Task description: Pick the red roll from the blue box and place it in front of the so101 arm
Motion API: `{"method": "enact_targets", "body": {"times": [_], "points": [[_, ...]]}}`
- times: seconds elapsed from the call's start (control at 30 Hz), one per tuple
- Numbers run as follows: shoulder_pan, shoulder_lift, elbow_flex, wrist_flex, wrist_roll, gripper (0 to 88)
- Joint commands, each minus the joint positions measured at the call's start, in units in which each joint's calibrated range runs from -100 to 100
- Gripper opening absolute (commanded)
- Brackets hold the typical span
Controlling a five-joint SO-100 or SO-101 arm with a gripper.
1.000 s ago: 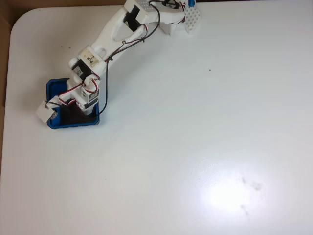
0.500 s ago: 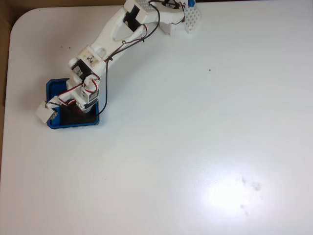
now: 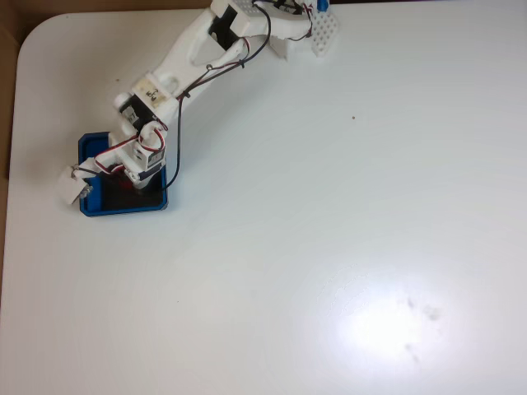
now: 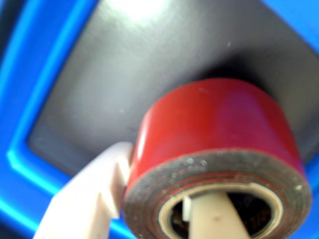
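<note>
The red roll (image 4: 214, 119) looms close in the wrist view, its grey-tan core facing me, just over the black floor of the blue box (image 4: 30, 99). My gripper (image 4: 154, 199) is shut on the roll's wall: one white finger (image 4: 89, 199) presses its outside and the other sits inside the hollow core. In the fixed view the so101 arm (image 3: 181, 58) reaches from the table's top edge down-left over the blue box (image 3: 90, 150), and its wrist covers the gripper and the roll.
The white table (image 3: 329, 230) stretches wide to the right of and below the box in the fixed view. The arm's base and a white perforated plate (image 3: 325, 34) sit at the top edge. The table's rounded left edge (image 3: 16, 99) lies close to the box.
The wrist and forearm have shifted slightly up and to the left over the box. The box has stayed in place.
</note>
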State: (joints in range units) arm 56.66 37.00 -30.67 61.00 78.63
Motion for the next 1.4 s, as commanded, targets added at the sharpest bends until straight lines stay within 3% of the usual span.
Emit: {"method": "enact_targets", "body": {"times": [0.0,0.8,1.03,1.37], "points": [[-0.23,-8.16,-3.38,-0.28,0.43,0.5],[-1.11,-32.24,2.82,0.71,0.61,0.5],[-8.63,-42.86,18.0,0.71,0.69,0.5],[-27.2,-62.17,47.56,0.71,0.69,0.5]]}}
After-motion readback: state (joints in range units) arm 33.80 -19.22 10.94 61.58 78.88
